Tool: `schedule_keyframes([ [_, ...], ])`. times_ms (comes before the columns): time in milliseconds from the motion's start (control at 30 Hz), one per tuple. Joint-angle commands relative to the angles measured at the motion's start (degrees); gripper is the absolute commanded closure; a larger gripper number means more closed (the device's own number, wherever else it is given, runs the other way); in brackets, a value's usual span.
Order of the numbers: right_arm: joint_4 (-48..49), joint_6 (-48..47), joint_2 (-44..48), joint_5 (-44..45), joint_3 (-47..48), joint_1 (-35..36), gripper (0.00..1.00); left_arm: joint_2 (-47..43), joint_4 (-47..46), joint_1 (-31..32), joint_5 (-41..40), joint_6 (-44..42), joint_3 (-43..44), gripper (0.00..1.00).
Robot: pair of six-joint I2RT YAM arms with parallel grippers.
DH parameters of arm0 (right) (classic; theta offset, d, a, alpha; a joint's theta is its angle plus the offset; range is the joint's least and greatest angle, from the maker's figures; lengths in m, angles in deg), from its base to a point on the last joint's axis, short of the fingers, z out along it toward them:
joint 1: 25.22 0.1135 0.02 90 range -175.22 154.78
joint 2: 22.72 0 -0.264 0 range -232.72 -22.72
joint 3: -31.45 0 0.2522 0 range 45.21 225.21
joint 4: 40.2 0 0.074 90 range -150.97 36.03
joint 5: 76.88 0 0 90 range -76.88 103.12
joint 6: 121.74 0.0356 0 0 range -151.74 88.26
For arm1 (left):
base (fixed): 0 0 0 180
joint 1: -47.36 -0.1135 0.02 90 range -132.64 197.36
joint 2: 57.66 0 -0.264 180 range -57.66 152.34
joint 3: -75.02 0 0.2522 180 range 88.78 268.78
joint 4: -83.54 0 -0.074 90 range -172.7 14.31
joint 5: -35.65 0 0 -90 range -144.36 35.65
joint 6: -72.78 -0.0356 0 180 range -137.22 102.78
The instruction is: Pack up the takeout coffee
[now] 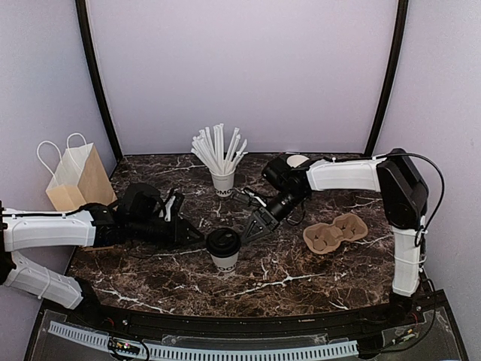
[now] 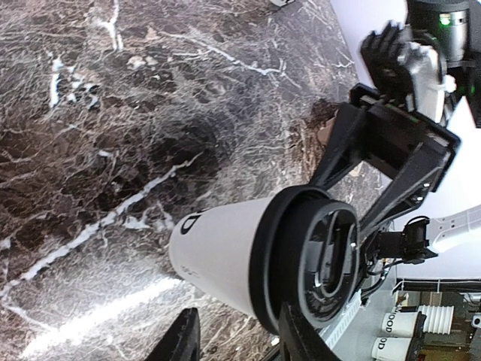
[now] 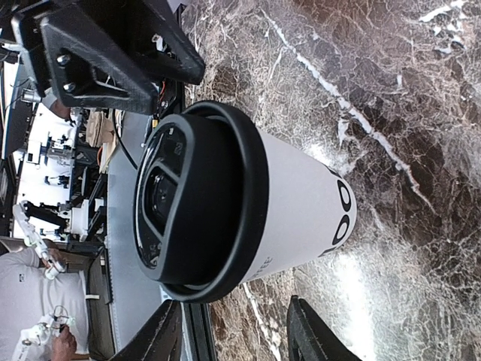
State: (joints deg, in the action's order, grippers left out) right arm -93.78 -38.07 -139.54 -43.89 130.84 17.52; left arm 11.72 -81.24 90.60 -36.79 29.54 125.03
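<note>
The takeout coffee (image 1: 224, 250), a white paper cup with dark lettering and a round black lid, stands upright near the front middle of the marble table (image 1: 301, 278). My left gripper (image 1: 197, 235) sits low at its left and my right gripper (image 1: 249, 230) at its upper right, both pointing at it. In the left wrist view the cup (image 2: 225, 256) lies just beyond my open fingertips (image 2: 184, 335), one of which overlaps the lid's rim. Seen from the right wrist, the cup (image 3: 293, 210) stands just ahead of the open fingers (image 3: 312, 335), with nothing between them.
A white cup bristling with straws (image 1: 223, 180) stands behind the coffee. A brown pulp cup carrier (image 1: 334, 232) lies at the right. A paper bag with handles (image 1: 75, 177) stands at the table's far left edge.
</note>
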Motion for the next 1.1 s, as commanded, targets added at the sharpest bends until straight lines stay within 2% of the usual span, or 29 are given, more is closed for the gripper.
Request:
schedule_keyframes([
  [0,0.77,1.09,-1.61,-2.48,1.75,0.31,0.51,-0.20,-3.64,-0.29,1.71,1.12,-0.91,0.61],
  [133,0.53,0.97,-1.83,-3.23,1.74,0.31,0.48,0.76,-4.13,-0.27,1.58,0.72,-0.58,0.60],
  [567,0.39,1.42,-2.70,-3.54,2.00,0.64,0.48,7.87,-8.15,-0.65,4.45,0.52,0.39,0.64],
  [833,2.88,5.69,-5.30,-1.44,-0.35,0.63,0.48,8.99,-6.95,-0.62,4.95,0.99,-0.67,0.69],
  [1067,3.80,10.18,-8.90,11.81,-3.13,0.85,0.49,9.44,-4.63,-0.66,5.96,2.69,-3.24,0.76],
])
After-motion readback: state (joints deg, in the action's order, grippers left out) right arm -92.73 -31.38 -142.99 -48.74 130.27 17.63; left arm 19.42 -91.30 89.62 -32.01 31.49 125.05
